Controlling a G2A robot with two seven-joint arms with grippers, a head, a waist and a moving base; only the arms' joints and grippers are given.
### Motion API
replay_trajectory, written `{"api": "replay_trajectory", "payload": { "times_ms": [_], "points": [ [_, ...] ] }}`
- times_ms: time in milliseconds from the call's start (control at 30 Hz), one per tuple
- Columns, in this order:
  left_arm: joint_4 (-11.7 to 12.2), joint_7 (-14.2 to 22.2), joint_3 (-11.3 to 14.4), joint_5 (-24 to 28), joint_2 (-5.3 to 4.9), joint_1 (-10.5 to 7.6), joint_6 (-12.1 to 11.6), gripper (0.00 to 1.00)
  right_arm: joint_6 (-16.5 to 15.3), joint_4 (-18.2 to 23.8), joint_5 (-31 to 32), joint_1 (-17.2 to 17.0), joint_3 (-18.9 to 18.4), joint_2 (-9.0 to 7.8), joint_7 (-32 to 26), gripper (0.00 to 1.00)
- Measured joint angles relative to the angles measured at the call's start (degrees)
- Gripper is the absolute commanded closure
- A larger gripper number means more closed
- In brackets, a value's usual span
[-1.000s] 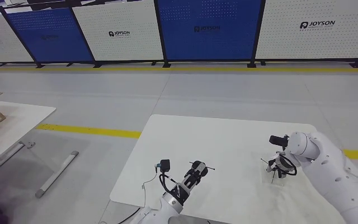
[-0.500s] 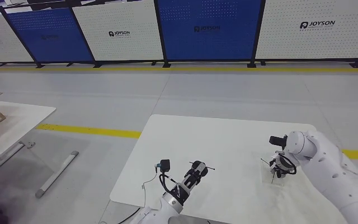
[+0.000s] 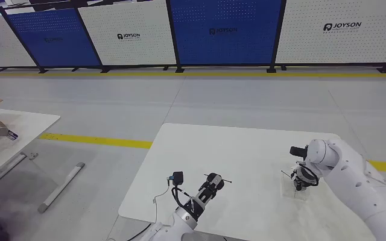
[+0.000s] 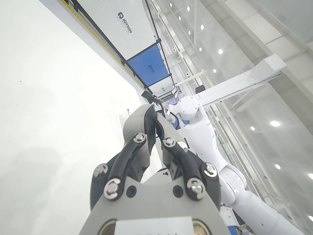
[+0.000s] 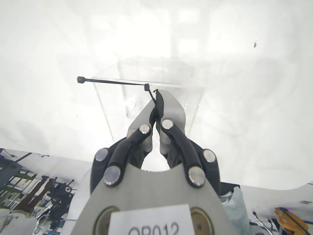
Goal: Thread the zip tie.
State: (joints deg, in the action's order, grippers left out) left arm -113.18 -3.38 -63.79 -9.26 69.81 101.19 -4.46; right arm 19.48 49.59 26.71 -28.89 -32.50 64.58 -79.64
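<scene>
My right gripper [image 5: 155,101] is shut on the strap of a short black zip tie [image 5: 147,87], right over a clear plastic box [image 5: 151,99] on the white table [image 3: 241,150]. A second, longer zip tie [image 5: 110,82] lies across the box's top edge. Its end meets the held tie's head, and I cannot tell whether it passes through. In the top view the right gripper [image 3: 298,181] is at the table's right side. My left gripper [image 3: 212,182] is near the front edge, shut on another thin black zip tie [image 3: 225,179]. Its pads [image 4: 152,121] are pressed together.
The table's front edge lies close to the left gripper. A second white table [image 3: 18,129] stands off to the left across the floor. A yellow floor line [image 3: 96,141] and blue and white panels [image 3: 223,30] are behind.
The right wrist has shifted slightly over the clear box, and the tie end that hung below the gripper still shows. The left arm has not moved.
</scene>
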Motion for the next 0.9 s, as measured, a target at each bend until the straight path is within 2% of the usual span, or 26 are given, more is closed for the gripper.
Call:
{"api": "replay_trajectory", "payload": {
  "times_ms": [233,367,467,633,733,900],
  "points": [
    [0.0,0.0,0.0,0.0,0.00,0.00,0.0,1.00,0.0,3.4,0.4,-1.9,-2.2,-1.85,0.0,1.00],
    [0.0,0.0,0.0,0.0,0.00,0.00,0.0,1.00,0.0,6.7,0.6,-3.9,-5.2,-3.28,0.1,1.00],
    [0.0,0.0,0.0,0.0,0.00,0.00,0.0,1.00,0.0,11.1,0.7,-6.8,-9.6,-4.79,1.7,1.00],
    [0.0,0.0,0.0,0.0,0.00,0.00,0.0,1.00,0.0,20.0,0.1,-14.6,-19.2,-7.68,5.9,1.00],
    [0.0,0.0,0.0,0.0,0.00,0.00,0.0,1.00,0.0,23.1,0.7,-18.1,-23.4,-8.71,6.7,1.00],
    [0.0,0.0,0.0,0.0,0.00,0.00,0.0,1.00,0.0,23.0,0.7,-18.0,-23.2,-8.68,6.7,1.00]
  ]
}}
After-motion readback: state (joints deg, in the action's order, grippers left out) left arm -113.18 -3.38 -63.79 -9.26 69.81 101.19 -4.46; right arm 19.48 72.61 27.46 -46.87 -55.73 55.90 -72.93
